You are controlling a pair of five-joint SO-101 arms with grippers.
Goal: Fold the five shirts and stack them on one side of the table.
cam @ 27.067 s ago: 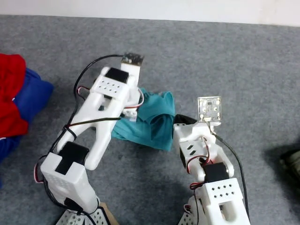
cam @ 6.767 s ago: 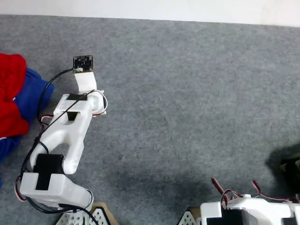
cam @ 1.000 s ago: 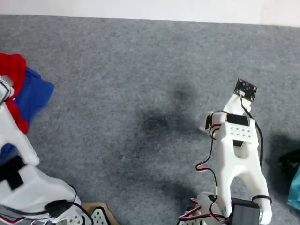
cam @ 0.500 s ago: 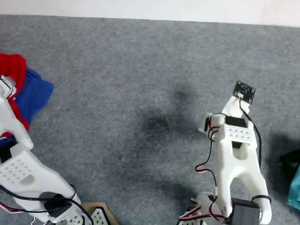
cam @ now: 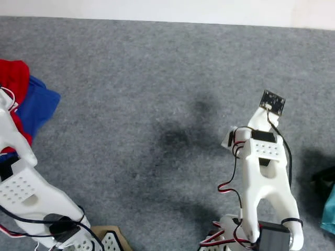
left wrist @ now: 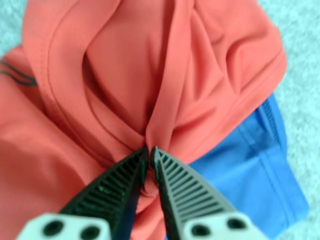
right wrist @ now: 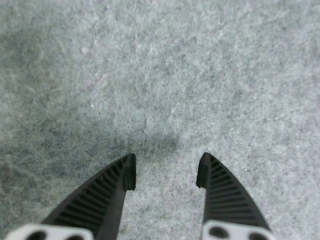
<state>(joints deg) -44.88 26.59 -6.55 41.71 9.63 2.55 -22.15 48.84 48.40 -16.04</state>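
A crumpled red shirt (left wrist: 150,75) lies over a blue shirt (left wrist: 250,165) at the table's left edge, seen from above as the red shirt (cam: 13,78) and the blue shirt (cam: 39,104). My left gripper (left wrist: 149,152) is shut on a fold of the red shirt. The left arm (cam: 21,188) stands at the near left. My right gripper (right wrist: 166,172) hangs open over bare grey carpet, nothing between its fingers. The right arm (cam: 264,162) stands at the right of the table. A teal shirt (cam: 330,209) shows at the right edge.
Grey carpet (cam: 157,78) covers the table, with a wide bare stretch between the two arms. A dark object (cam: 324,180) sits at the right edge beside the teal shirt. A pale wall strip (cam: 167,8) runs along the far edge.
Over the last second the left arm shifted slightly near the left edge. The right arm kept still. Much earlier, a teal shirt lay mid-table between both arms; it has gone from there.
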